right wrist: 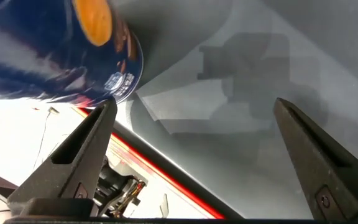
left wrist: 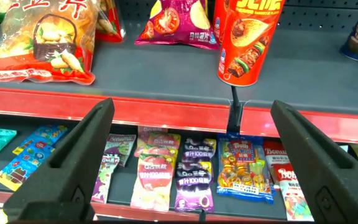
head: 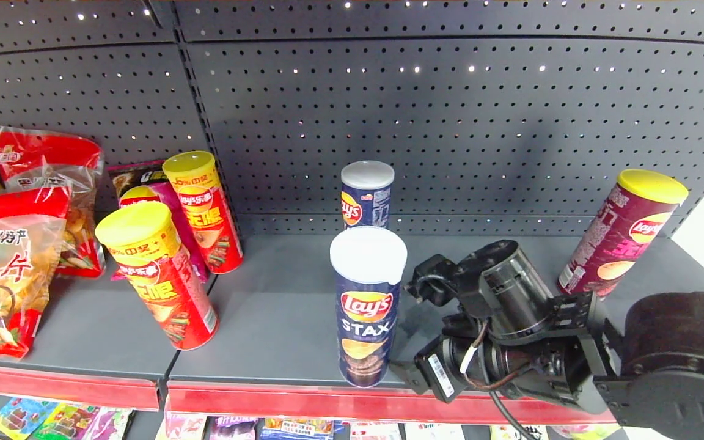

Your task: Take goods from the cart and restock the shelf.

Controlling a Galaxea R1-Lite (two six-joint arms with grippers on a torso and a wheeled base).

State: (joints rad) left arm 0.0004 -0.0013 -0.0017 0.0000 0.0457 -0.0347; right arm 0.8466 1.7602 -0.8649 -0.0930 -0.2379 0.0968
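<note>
five round chip cans on a grey metal shelf [head: 278, 293]
two are blue with white lids: near blue can [head: 366, 305] at the front edge, far blue can [head: 366, 194] behind it. two red cans [head: 159, 278] at left, one purple can [head: 621, 235] far right, all with yellow lids. right gripper [right wrist: 194, 106] is spread and empty, just right of near blue can; left gripper [left wrist: 192, 106] is spread too.

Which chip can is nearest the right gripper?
The front blue can with the white lid, at the shelf edge beside the right gripper; the second blue can stands behind it.

head camera looks down on the shelf [head: 278, 293]; both wrist cameras, lower, share its red front edge [left wrist: 166, 112].
</note>
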